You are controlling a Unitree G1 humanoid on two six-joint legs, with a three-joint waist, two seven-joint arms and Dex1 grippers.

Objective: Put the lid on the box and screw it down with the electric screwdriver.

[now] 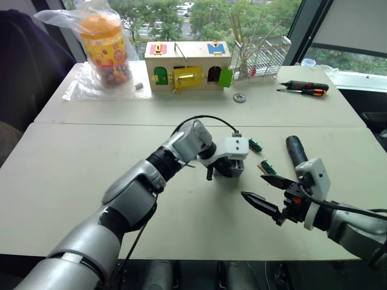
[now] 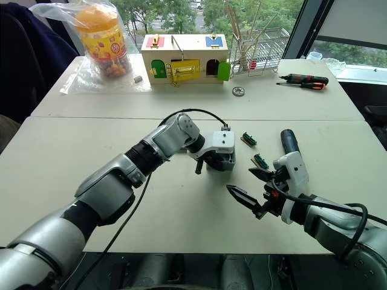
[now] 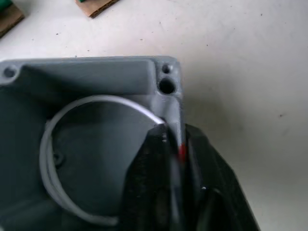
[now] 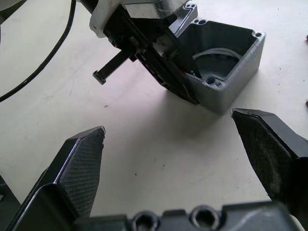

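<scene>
The box, a deep grey square enclosure, stands open-topped at the table's middle, with a white ring lying inside it. My left gripper is shut on its wall, one finger inside and one outside, right at the red mark. My right gripper hovers open just right of and nearer than the box, holding nothing. The electric screwdriver, a dark thick cylinder, lies on the table behind the right gripper. The lid is mostly hidden by my left gripper.
Two small green circuit boards lie between the box and the screwdriver. At the far edge stand a wooden box with coloured doors, a bagged jar, a wire rack, a metal disc and hand screwdrivers.
</scene>
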